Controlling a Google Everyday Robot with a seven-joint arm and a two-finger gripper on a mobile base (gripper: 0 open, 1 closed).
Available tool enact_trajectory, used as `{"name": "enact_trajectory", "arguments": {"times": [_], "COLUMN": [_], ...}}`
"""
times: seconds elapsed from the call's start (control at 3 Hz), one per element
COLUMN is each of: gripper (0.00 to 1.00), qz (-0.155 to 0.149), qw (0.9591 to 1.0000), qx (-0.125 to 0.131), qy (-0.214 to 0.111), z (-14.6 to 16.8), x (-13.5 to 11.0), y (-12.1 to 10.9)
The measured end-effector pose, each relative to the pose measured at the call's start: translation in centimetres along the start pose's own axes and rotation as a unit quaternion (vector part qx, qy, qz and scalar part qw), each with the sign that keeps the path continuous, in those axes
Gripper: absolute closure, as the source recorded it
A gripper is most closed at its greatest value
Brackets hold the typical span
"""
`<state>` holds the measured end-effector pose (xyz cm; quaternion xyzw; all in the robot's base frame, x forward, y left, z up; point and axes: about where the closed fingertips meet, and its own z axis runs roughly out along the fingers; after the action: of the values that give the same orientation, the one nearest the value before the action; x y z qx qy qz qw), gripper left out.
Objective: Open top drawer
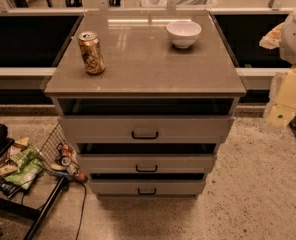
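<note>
I'm looking down at a speckled floor (258, 184) with a dark shelf run across the top of the frame. A grey cabinet (143, 69) fills the centre, its flat top reaching from the upper middle down to mid-frame.

The top drawer (98, 129) sits just under that top, at the centre of the frame. It is the tallest and widest of the 3 fronts. A dark gap shows above its upper edge. Below it are 2 shorter drawers (108, 163), each narrower than the one above and each with a dark strip over it.

In the lower left, a heap of snack packets (23, 164) lies beside a wire basket (53, 144) and a black frame. At the right edge are pale yellow shapes (290, 96), part of my right gripper.

On the cabinet top, a white bowl (183, 33) stands upright at the upper right. A gold can (91, 52) stands upright at the left, well apart from the bowl. The black handle (145, 135) sits at the middle of the top drawer's front.

The right gripper is at the right edge of the frame, and it is open.
</note>
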<state>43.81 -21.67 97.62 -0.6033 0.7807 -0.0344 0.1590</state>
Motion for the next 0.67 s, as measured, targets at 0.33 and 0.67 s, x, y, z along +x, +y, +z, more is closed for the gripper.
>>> {"name": "enact_trajectory", "arguments": {"times": [0.33,0.67], "gripper": [0.0,0.0], "qz": [0.0,-0.002], "qw": [1.0,0.9999], "qx": [0.0,0.009], "qy": [0.0,0.005], "z": [0.0,-0.66], "x": [0.0,-0.18], "y": [0.0,-0.09]}}
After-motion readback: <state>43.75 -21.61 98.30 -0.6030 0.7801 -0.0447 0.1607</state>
